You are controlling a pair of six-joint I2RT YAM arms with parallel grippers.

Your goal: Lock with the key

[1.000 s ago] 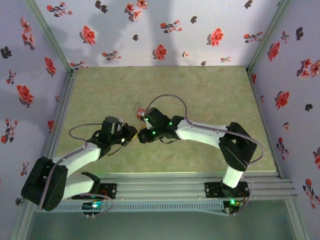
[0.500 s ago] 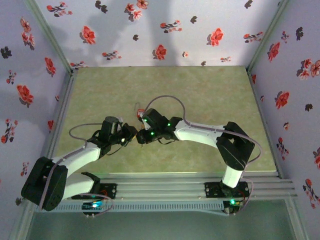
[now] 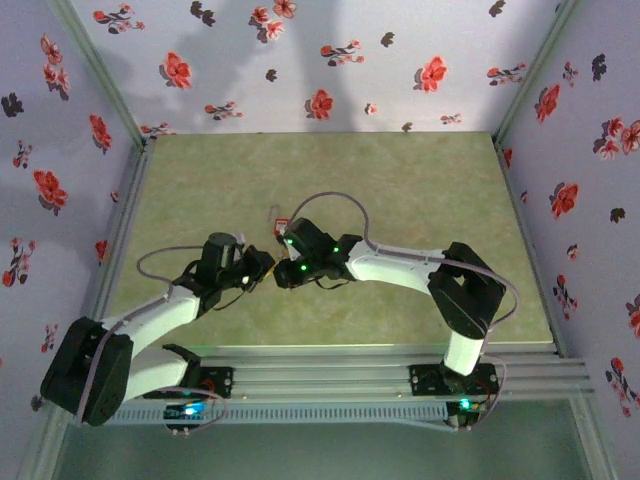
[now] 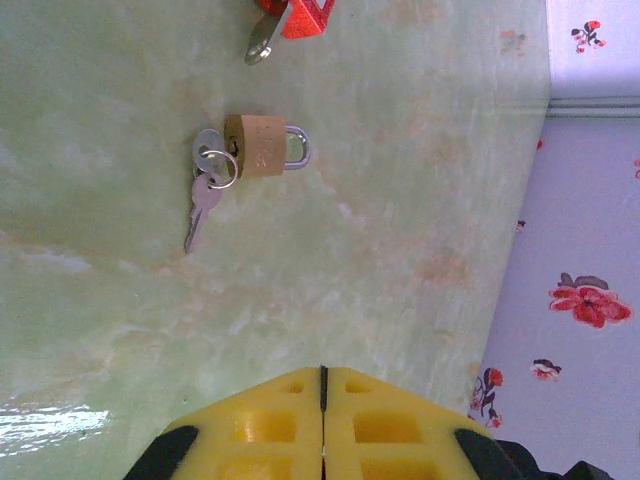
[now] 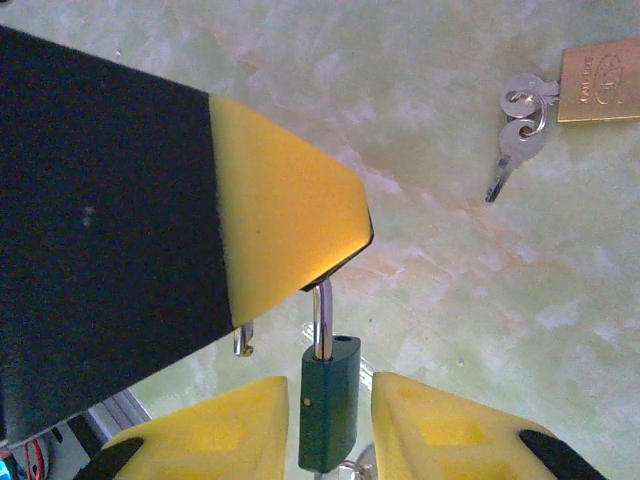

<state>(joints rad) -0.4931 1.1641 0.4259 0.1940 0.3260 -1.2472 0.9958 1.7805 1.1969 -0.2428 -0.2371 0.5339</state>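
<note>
As the right arm [image 3: 400,265] is edging inward, the left claw [image 4: 322,372] is staying pressed together, brass padlock [image 4: 258,146] lying ahead on the surface [image 4: 400,300]; the right claw [image 5: 330,385], narrowing yet spread, is flanking the green padlock [image 5: 328,415], nearing a grip.

Left end effector [image 4: 322,378] shut, right end effector [image 5: 330,392] parted.
</note>
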